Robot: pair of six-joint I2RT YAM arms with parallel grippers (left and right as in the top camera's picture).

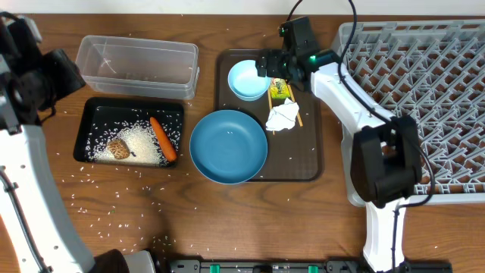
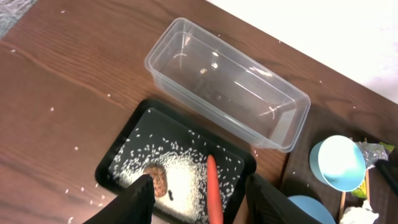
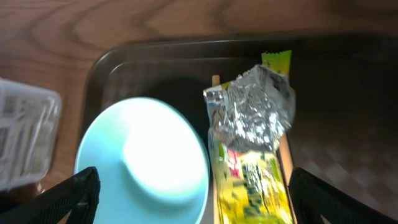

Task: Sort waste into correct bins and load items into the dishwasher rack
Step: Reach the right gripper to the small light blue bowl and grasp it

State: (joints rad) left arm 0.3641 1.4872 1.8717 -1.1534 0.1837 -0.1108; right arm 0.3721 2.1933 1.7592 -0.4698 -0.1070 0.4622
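The black tray (image 1: 85,121) holds loose white rice (image 1: 140,140), an orange carrot (image 1: 163,138) and a brown food lump (image 1: 117,149). The clear tub (image 1: 136,64) stands behind it. On the brown tray (image 1: 311,163) sit the large blue bowl (image 1: 228,145), the small light-blue bowl (image 1: 248,79), the yellow-green foil wrapper (image 1: 280,91), the crumpled tissue (image 1: 283,116) and chopsticks under them. My right gripper (image 3: 189,199) is open above the small bowl (image 3: 146,165) and wrapper (image 3: 252,149). My left gripper (image 2: 199,193) is open high above the black tray (image 2: 112,168). The cups are out of view.
The grey dishwasher rack (image 1: 424,83) fills the right side. Rice grains are scattered on the wooden table (image 1: 98,212) around the black tray. The table's far edge runs behind the clear tub (image 2: 230,81).
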